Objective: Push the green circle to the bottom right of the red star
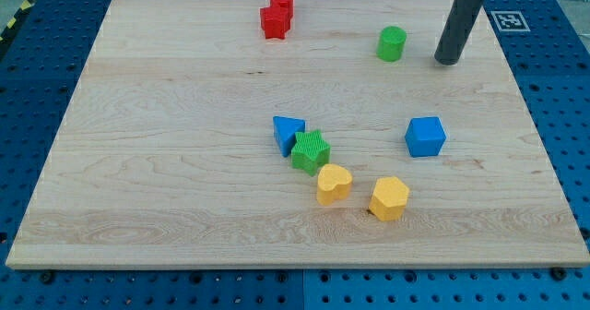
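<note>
The green circle (391,43) is a short green cylinder near the view's top right. Two red blocks stand touching at the view's top centre: a red cylinder (281,2) and, just below and left of it, the red star (273,23). The green circle lies well to the right of the red star and slightly lower. My tip (447,61) is the lower end of the dark rod, on the board just right of the green circle and a little lower, with a small gap between them.
A blue triangle (287,132), a green star (311,150), a yellow heart (334,183) and a yellow hexagon (389,198) cluster at the lower centre. A blue cube (425,137) sits at the right. The wooden board (138,162) lies on a blue pegboard.
</note>
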You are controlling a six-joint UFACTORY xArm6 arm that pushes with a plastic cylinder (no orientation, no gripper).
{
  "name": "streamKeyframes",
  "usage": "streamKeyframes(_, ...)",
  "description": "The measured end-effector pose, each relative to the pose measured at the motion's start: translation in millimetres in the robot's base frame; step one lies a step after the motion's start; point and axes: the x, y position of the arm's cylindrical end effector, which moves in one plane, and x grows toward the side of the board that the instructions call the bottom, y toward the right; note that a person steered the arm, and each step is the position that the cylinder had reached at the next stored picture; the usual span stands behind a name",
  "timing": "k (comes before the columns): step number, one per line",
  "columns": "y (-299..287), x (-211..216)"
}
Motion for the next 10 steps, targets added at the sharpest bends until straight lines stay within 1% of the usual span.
streamKeyframes(1,-22,-15)
streamKeyframes(2,-54,-16)
streamKeyframes(4,-140,-17)
streamKeyframes(5,-164,-16)
streamKeyframes(6,-164,-1)
streamKeyframes(7,-164,-1)
streamKeyframes(9,-201,-1)
streamKeyframes(10,-204,0)
